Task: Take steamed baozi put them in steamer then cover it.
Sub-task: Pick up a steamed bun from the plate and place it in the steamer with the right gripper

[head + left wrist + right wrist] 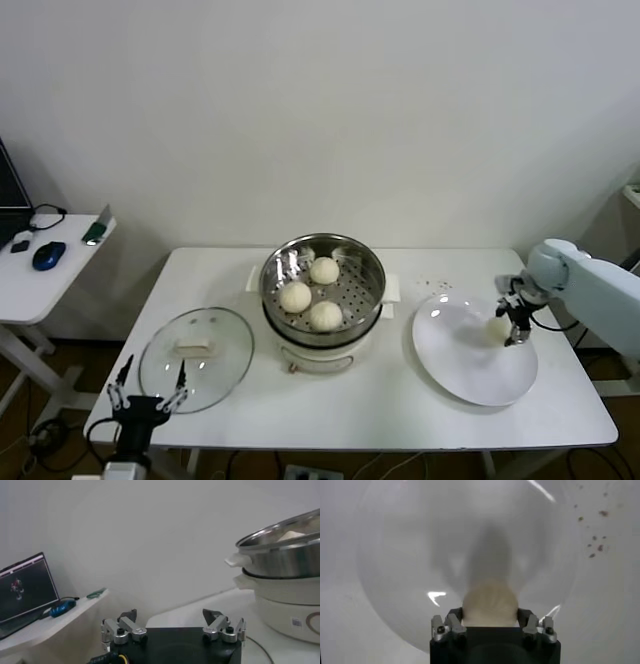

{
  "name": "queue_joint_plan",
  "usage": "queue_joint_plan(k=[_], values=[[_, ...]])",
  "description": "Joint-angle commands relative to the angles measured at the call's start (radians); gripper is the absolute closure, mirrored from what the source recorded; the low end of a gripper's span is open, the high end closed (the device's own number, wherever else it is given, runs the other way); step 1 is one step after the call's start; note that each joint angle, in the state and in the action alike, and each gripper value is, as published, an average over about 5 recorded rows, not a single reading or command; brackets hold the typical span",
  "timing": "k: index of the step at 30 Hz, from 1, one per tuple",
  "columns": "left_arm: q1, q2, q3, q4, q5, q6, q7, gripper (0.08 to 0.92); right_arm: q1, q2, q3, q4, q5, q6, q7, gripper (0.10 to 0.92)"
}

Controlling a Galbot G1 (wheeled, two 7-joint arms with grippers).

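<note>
So on the white counter (400, 400) we've got the round shiny stainless-steel steamer (322, 283) with its perforated floor sitting on the white electric cooker base (318, 352), pretty much dead centre. Three of the smooth cream-white steamed baozi (295, 296) are already inside it, one toward 12 o'clock, one toward 9 and one toward 6, close together but we can't tell if they touch. The fourth baozi (497, 326) is on the flat white round plate (470, 372) at 3 o'clock from the steamer, a little off the plate's centre toward 2 o'clock. The right hand (513, 331) is down over the plate, and in the right wrist view that bun (489, 604) sits right between the fingers (454, 622), which flank it on both sides; we can't tell from here whether they're pressing on it or just bracketing it. The round clear glass cover (196, 358) with the metal rim and cream-white bar handle lies flat on the counter at about 8 o'clock from the steamer, just beside the cooker base. The left hand (148, 399) is parked at the near counter edge just below the cover, fingers (120, 628) spread wide apart with nothing between them. A few dark crumbs (432, 285) are scattered on the counter at 12 o'clock from the plate.
</note>
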Motion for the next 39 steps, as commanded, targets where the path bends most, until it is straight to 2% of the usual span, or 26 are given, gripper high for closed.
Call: queue_joint_plan(k=[1, 9, 18, 29, 39], values=[[-0.021, -0.003, 0.017, 0.0, 0.002, 0.005, 0.004, 0.177, 0.328, 0.081, -0.244, 0.007, 0.264, -0.046, 0.008, 0.33], [-0.03, -0.002, 0.051, -0.001, 0.01, 0.015, 0.02, 0.177, 0.65, 0.306, -0.508, 0.0, 0.637, -0.116, 0.044, 0.33], [-0.02, 0.02, 0.077, -0.023, 0.016, 0.016, 0.032, 0.177, 0.708, 0.518, -0.595, 0.082, 0.892, -0.208, 0.131, 0.33], [0.002, 0.033, 0.075, -0.021, 0.015, 0.001, 0.041, 0.177, 0.687, 0.592, -0.722, 0.221, 0.968, -0.243, 0.207, 0.33], [-0.01, 0.046, 0.071, -0.015, 0.014, 0.005, 0.043, 0.177, 0.579, 0.583, -0.764, 0.238, 0.876, -0.249, 0.232, 0.321]])
